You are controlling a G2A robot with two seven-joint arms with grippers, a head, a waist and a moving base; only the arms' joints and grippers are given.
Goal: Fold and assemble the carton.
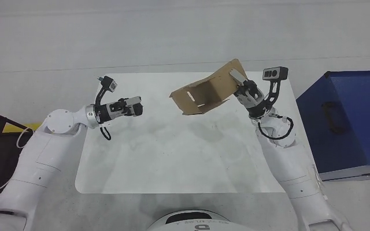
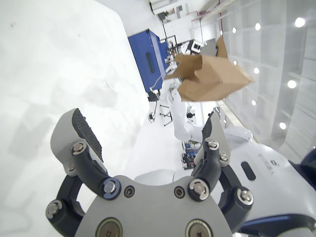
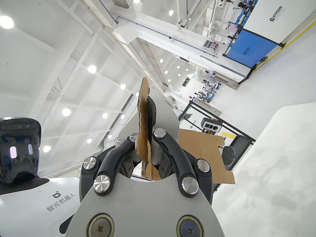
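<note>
A brown cardboard carton, partly unfolded with loose flaps, hangs in the air above the far right part of the white table. My right gripper is shut on the carton's far right panel; in the right wrist view the cardboard edge is pinched between the pads. My left gripper stays over the table's left side, open and holding nothing, well apart from the carton. Its black ribbed pads stand wide.
A blue bin stands off the table's right edge. Bare table surface lies between the two arms and toward the near edge.
</note>
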